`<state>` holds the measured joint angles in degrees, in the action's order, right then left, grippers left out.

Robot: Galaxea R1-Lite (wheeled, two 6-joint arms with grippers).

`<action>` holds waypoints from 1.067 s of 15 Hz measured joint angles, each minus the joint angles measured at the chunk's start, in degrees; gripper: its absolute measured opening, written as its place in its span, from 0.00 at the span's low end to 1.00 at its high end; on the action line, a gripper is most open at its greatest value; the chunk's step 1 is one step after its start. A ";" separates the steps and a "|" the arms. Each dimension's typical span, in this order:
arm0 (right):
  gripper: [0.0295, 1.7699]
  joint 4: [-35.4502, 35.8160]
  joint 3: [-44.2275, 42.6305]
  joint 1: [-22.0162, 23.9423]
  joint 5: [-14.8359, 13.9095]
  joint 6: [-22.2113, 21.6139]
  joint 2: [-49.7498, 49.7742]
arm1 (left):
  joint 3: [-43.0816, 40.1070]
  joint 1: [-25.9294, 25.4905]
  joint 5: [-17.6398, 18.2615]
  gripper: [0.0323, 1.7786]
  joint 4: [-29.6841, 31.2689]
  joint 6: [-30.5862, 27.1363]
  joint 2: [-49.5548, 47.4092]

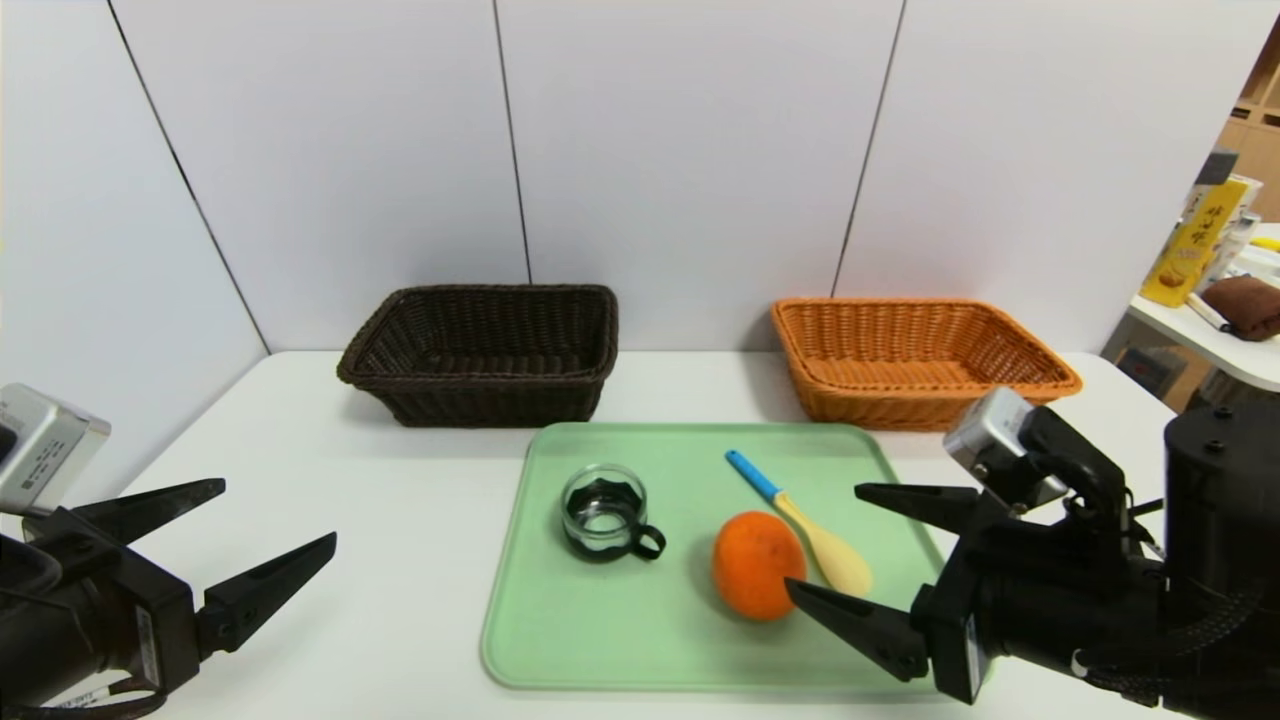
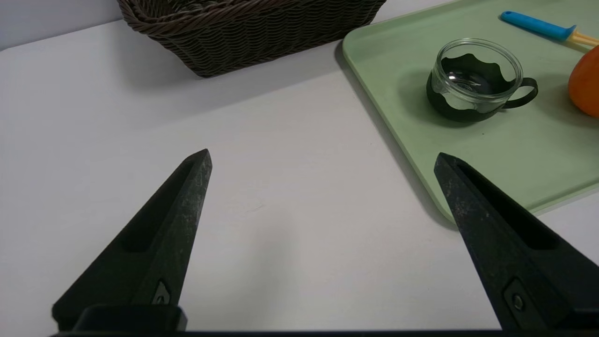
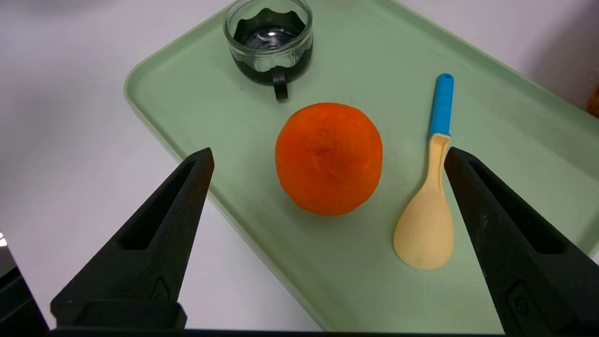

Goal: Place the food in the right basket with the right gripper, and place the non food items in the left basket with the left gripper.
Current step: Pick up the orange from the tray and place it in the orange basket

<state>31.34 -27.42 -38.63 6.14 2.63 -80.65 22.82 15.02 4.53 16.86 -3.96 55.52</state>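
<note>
The food, a round orange fruit point(image 1: 757, 565) point(image 3: 328, 159), lies on a light green tray point(image 1: 560, 640) beside a beige spoon with a blue handle point(image 1: 800, 520) point(image 3: 428, 220). A small glass cup with a black base point(image 1: 603, 510) point(image 2: 475, 79) stands on the tray's left half. My right gripper point(image 1: 823, 538) point(image 3: 328, 150) hovers open over the tray's near right part, the fruit just ahead of its fingertips. My left gripper point(image 1: 278, 512) point(image 2: 323, 154) is open above bare table left of the tray. The dark brown left basket point(image 1: 480, 355) and orange-tan right basket point(image 1: 920, 360) stand empty behind the tray.
The white table point(image 1: 350, 520) ends at white wall panels right behind the baskets. A side table with boxes and a brown cloth point(image 1: 1240, 300) stands off to the far right.
</note>
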 joint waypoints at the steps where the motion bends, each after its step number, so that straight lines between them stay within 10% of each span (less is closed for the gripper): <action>1: 0.96 0.02 -0.69 0.05 0.02 0.04 -1.35 | -0.02 0.00 0.01 0.95 -0.05 0.02 0.00; 16: 0.96 -8.00 -11.53 1.21 -0.44 3.73 -14.74 | -0.30 0.13 0.06 0.95 -0.20 -0.33 -0.28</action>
<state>23.34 -38.95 -37.43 5.71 6.36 -95.39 22.52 15.15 4.60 16.66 -4.29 55.24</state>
